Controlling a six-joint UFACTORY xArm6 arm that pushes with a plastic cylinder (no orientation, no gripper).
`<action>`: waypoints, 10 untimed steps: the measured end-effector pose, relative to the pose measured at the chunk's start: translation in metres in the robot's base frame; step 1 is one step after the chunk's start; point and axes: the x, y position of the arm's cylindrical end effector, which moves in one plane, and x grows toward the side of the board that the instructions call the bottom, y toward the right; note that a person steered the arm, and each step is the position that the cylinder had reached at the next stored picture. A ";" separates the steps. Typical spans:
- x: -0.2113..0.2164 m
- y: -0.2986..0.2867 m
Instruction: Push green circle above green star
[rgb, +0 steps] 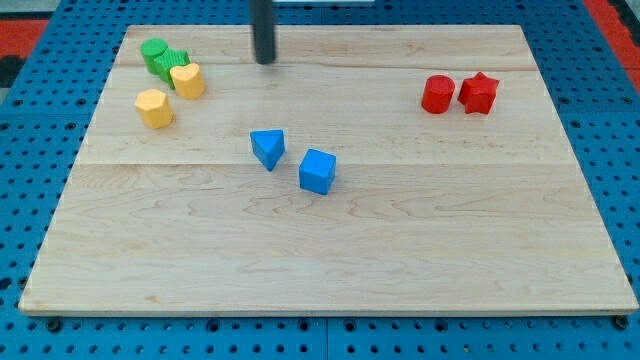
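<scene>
Two green blocks touch each other at the view's top left of the wooden board (330, 250). The green circle (153, 52) is the left one. The green star (173, 64) is just right of and below it, partly hidden by a yellow block. My tip (264, 61) is near the board's top edge, to the right of the green pair and apart from them. It touches no block.
A yellow block (188, 80) touches the green star's lower right. Another yellow block (154, 108) lies below it. A blue triangle (268, 148) and a blue cube (317, 171) lie mid-board. A red circle (437, 94) and a red star (479, 93) sit at the right.
</scene>
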 end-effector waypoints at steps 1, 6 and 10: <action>-0.038 -0.138; 0.032 -0.023; 0.030 -0.080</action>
